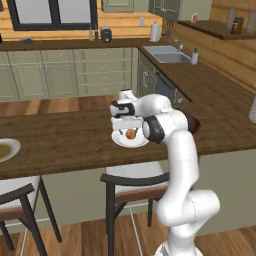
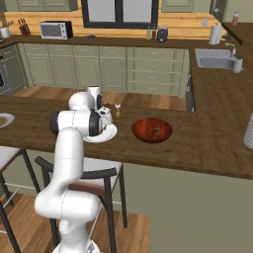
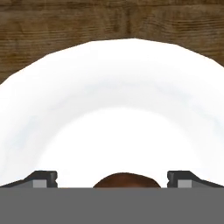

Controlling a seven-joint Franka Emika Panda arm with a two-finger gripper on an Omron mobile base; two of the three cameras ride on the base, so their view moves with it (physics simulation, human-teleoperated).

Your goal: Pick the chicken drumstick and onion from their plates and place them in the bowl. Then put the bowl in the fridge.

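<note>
Between the wide-apart jaws of the gripper (image 3: 112, 180), low in the hand view, sits the top of the onion (image 3: 127, 180), a brown-orange dome with a gap to each dark fingertip; nothing is clamped. To the left of the jaws in that view, the white plate (image 3: 52, 100) curves up and around; its rim arches over the top and comes down again on their right side, so the jaws hang directly over the plate's pale middle. Beyond the rim lies the dark wooden counter (image 3: 43, 26).

From the left base view, the gripper (image 1: 125, 124) points down just above the onion (image 1: 131, 133), which rests on the plate (image 1: 122, 141) at the counter's (image 1: 60, 135) near side. Well off to the left of the jaws, another plate (image 1: 7, 149) lies at the picture's edge.

In the right base view, that far plate (image 2: 4, 120) is again leftmost, then the arm's elbow covering most of the onion's plate (image 2: 106, 133), and to the right of the jaws, apart from the plate, the reddish-brown bowl (image 2: 152, 130) with something small and brownish inside, too small to identify.
</note>
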